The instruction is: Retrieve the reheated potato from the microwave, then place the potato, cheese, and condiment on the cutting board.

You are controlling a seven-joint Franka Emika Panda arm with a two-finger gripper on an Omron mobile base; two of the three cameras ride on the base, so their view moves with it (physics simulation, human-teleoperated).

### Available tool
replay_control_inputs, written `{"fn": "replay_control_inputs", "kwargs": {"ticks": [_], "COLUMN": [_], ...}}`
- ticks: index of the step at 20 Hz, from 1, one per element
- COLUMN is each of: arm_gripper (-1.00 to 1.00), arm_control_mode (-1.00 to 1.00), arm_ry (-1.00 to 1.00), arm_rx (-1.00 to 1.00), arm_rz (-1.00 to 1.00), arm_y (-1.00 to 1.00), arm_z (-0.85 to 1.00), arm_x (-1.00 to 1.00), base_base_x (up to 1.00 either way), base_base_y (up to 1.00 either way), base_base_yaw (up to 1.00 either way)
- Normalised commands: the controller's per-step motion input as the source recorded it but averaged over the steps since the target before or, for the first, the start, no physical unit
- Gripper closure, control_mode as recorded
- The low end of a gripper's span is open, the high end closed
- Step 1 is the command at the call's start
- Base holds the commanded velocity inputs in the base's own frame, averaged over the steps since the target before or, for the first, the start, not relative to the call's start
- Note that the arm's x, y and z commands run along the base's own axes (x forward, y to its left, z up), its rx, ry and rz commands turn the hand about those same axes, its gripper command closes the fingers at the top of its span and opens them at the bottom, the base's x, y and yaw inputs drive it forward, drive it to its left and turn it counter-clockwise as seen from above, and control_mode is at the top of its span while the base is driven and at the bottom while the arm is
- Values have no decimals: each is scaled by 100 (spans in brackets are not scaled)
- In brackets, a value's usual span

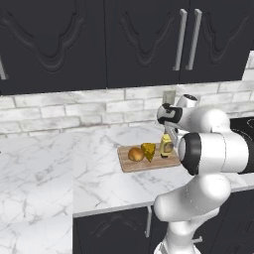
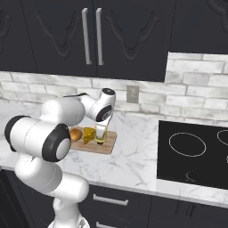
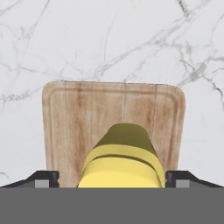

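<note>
On the marble counter lies the wooden cutting board. Three items stand on it in a row: the orange-brown potato, the yellow cheese wedge and the upright yellow condiment bottle. My gripper points down over the condiment. Its jaws are open, one on each side of the bottle, with a gap on the left side in the hand view. The microwave is out of view.
A black cooktop is set into the counter to the right of the board. A wall outlet sits in the brick backsplash behind it. Dark upper cabinets hang overhead. The counter's front edge runs well away from the board.
</note>
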Motion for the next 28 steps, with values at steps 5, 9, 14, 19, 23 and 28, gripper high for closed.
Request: {"fn": "replay_control_inputs", "kwargs": {"ticks": [5,9,14,19,23,28], "arm_gripper": [-100,-100,-100,-100,-100,-100], "arm_control_mode": [-100,-100,-100,-100,-100,-100], "arm_ry": [0,0,0,0,4,6], "arm_rx": [0,0,0,0,0,0], "arm_rz": [0,0,0,0,-2,-2], "arm_y": [-6,0,-2,-18,-25,-26], "arm_z": [1,4,7,5,2,0], "arm_x": [0,-6,-5,0,0,0], "base_base_x": [0,0,0,0,0,0], "base_base_y": [0,0,0,0,0,0], "base_base_yaw": [0,0,0,0,0,0]}}
